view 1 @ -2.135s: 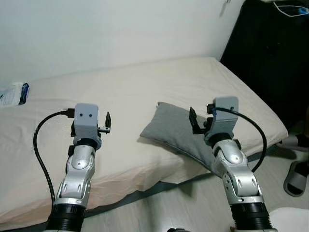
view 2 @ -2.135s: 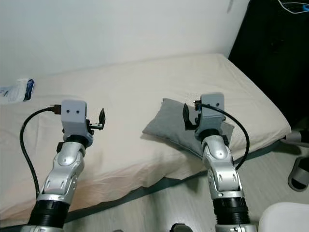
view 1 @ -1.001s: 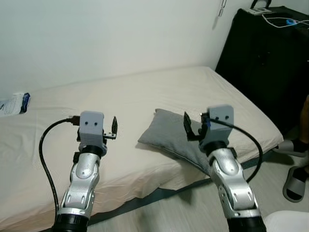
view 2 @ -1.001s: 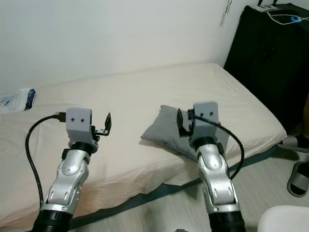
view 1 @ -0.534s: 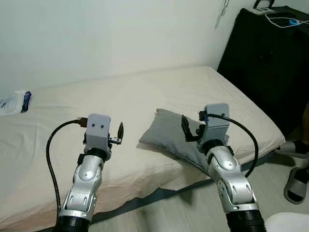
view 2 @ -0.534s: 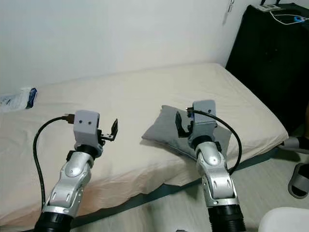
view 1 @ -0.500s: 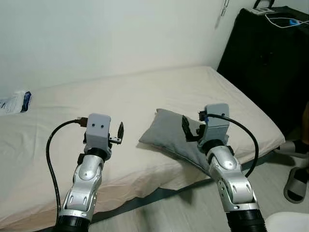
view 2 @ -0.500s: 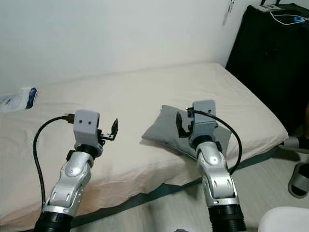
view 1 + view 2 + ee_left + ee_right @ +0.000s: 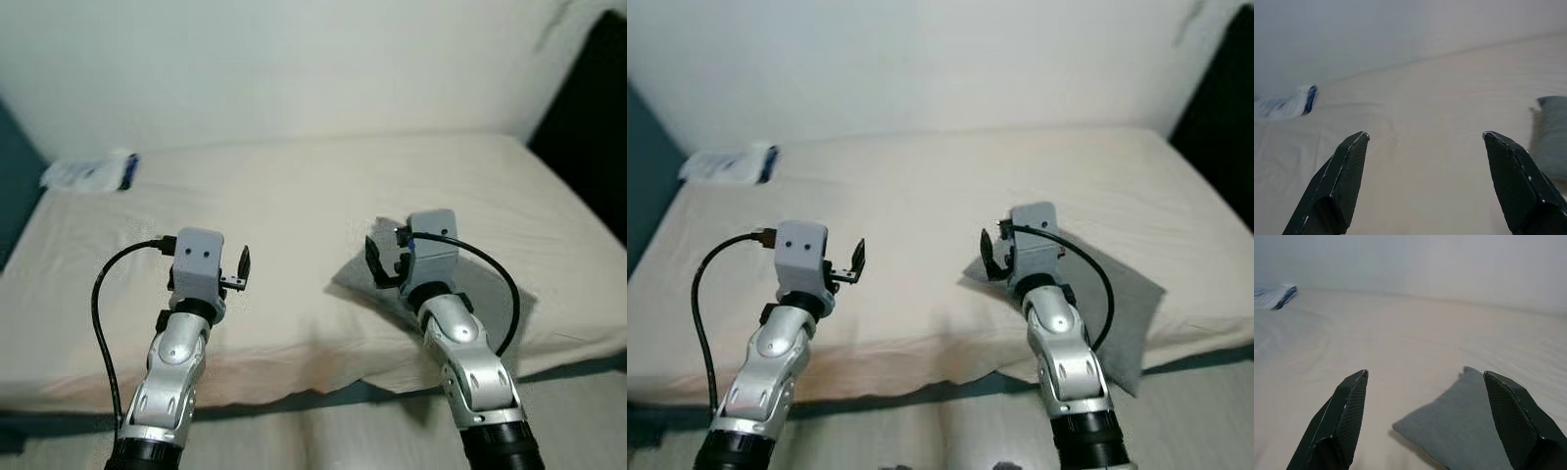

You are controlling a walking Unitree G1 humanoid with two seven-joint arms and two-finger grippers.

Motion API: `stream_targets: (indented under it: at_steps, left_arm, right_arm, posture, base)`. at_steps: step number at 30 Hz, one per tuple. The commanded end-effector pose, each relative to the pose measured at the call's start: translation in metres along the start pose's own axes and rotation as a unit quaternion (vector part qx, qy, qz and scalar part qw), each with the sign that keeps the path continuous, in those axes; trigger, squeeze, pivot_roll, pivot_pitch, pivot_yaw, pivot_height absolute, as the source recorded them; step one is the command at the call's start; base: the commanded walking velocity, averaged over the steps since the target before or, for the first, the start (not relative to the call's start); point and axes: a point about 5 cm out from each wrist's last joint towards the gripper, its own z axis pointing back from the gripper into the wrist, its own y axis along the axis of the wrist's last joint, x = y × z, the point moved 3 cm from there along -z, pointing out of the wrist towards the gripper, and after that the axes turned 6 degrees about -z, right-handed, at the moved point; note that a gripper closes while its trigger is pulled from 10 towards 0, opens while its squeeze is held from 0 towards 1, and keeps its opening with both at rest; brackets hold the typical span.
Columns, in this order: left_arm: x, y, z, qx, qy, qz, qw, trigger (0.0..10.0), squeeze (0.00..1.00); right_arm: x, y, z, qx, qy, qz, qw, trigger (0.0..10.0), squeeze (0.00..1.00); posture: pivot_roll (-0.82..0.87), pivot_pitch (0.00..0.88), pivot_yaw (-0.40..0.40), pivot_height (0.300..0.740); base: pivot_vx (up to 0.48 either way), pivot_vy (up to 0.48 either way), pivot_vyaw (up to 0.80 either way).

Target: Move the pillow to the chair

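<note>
Right gripper (image 9: pixel 1425 396): fingers spread wide, empty, raised just short of the pillow.
Left gripper (image 9: pixel 1425 156): equally spread, empty, over bare sheet.
Pillow: the grey rectangular fabric pillow (image 9: pixel 1122 299) lay near the front edge of the cream-sheeted bed (image 9: pixel 911 196), one corner overhanging.
Handling: probably light, soft, floppy; pinch a corner or seam.
Long axis: ran diagonally, from the near-centre corner toward the front-right edge.

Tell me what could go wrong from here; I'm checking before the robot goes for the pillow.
1. The grey pillow lies at the bed's front edge with a corner hanging over; a clumsy nudge could tip it to the floor.
2. The right tool is open above the pillow's corner, not its middle, so a pinch may catch only loose fabric and slip.
3. The left tool is open over bare sheet, too far aside to help.
</note>
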Motion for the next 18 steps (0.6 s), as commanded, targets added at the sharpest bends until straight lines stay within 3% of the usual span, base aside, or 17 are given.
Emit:
stream_targets:
  at_steps: [1, 15, 18]
  left_arm:
    - [-0.0014, -0.0026, 0.0028, -0.007, 0.000, -0.001, 1.000, 10.0, 0.00]
    - [-0.0022, -0.0017, 0.0027, -0.010, -0.001, 0.001, 1.000, 10.0, 0.00]
    - [-0.0025, -0.0015, 0.0025, -0.009, -0.001, 0.000, 1.000, 10.0, 0.00]
  right_arm:
    - [-0.0006, -0.0019, 0.0014, -0.006, 0.002, -0.001, 1.000, 10.0, 0.00]
    - [0.0053, 0.0013, -0.0004, -0.002, -0.011, 0.006, 1.000, 10.0, 0.00]
    - [0.0059, 0.0029, -0.0005, 0.002, -0.014, -0.006, 1.000, 10.0, 0.00]
  posture:
    - [-0.03, 0.125, -0.014, 0.740]
    - [-0.03, 0.121, -0.014, 0.740]
    - [-0.03, 0.120, -0.013, 0.740]
  base:
    - [0.000, 0.000, 0.80]
    - [0.000, 0.000, 0.80]
    - [0.000, 0.000, 0.18]
